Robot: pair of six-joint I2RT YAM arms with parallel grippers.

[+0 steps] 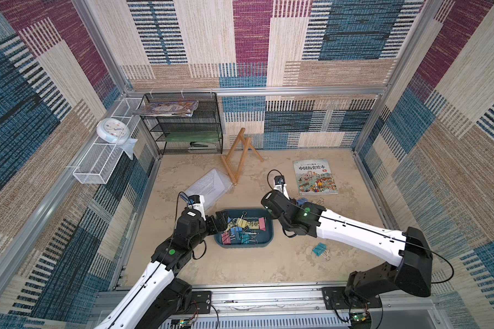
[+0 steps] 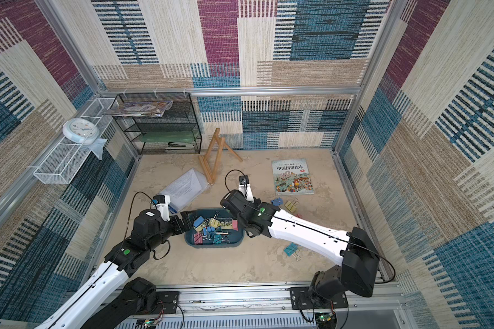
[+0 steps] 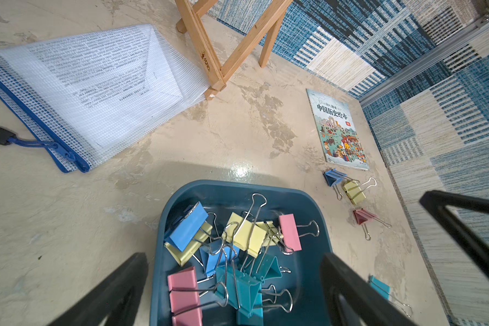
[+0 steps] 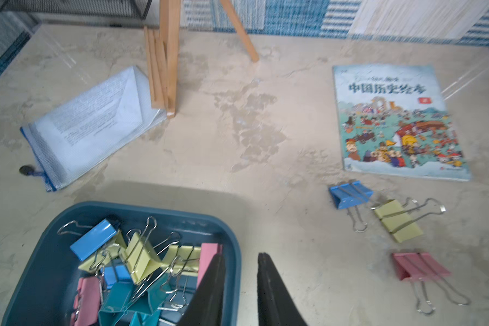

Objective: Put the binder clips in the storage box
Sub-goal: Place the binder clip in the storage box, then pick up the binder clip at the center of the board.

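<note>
Where the L arm reaches in, left gripper (image 1: pixel 220 223) hangs over left end of storage box (image 1: pixel 240 245), jaws spread wide, nothing betw. them. Box sits betw. the two grippers, w/ a heap of binder clips (image 1: pixel 244 228) inside. Right gripper (image 4: pixel 240 255) is at box's right rim, jaws parted narrowly, empty. Four clips lie outside, right of box: teal clip (image 1: pixel 320 249) alone; blue clip (image 4: pixel 349 194), yellow clip (image 4: pixel 398 221) and pink clip (image 4: pixel 419 268) nr picture book (image 4: pixel 398 121).

Bare tabletop (image 4: pixel 294 225) lies open between storage box (image 4: pixel 153 207) and loose binder clips (image 4: pixel 350 194); the wooden easel (image 4: pixel 168 56) stands farther back.
</note>
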